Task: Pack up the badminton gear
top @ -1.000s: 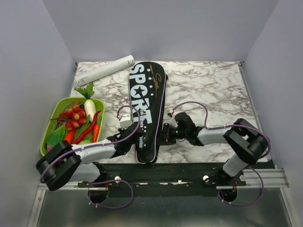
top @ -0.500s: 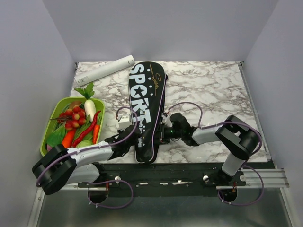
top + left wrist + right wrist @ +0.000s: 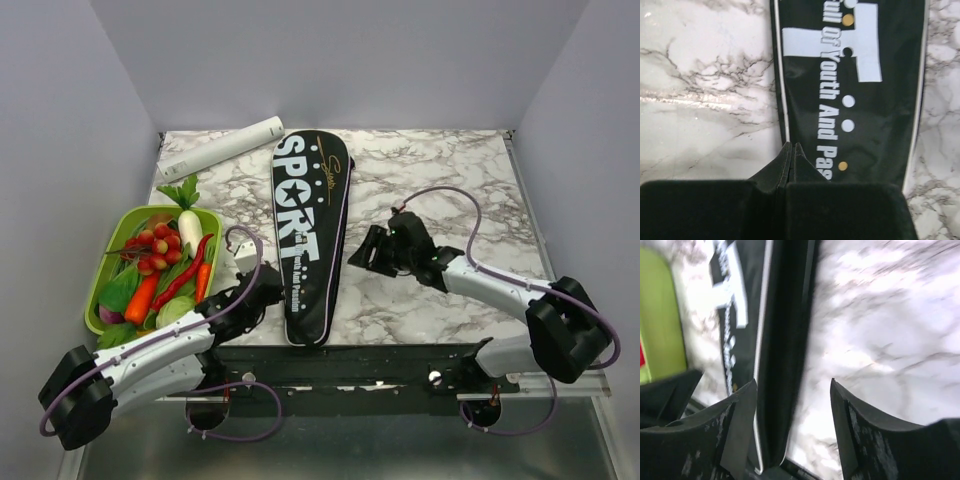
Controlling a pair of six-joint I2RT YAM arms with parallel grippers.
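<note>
From above, the long black racket bag [image 3: 310,240] lettered "SPORT" lies lengthwise on the marble table [image 3: 450,180], its broad end away from the arms and its narrow end at the near edge. A green tray [image 3: 135,210] of toy vegetables [image 3: 160,265] sits to its left, and a white tube [image 3: 220,148] lies slantwise at the far left corner. The left gripper [image 3: 272,290] is low beside the bag's left edge, near the narrow end. The right gripper [image 3: 360,255] hangs over bare marble to the right of the bag, apart from it, pointing toward it.

Seen from the left wrist, the left gripper [image 3: 790,146] has its two fingers pressed flat together with no gap between them. The tips sit at the white piping on the left border of the bag [image 3: 870,110], just beside the small white lettering. Whether they touch the fabric cannot be told.

Seen from the right wrist, the view is blurred. The right gripper [image 3: 792,410] has its fingers [image 3: 742,420] spread wide with nothing between them. Below the gap run the bag's dark side edge and the marble. A strip of the green tray [image 3: 660,315] shows beyond the bag [image 3: 735,300] at the left.
</note>
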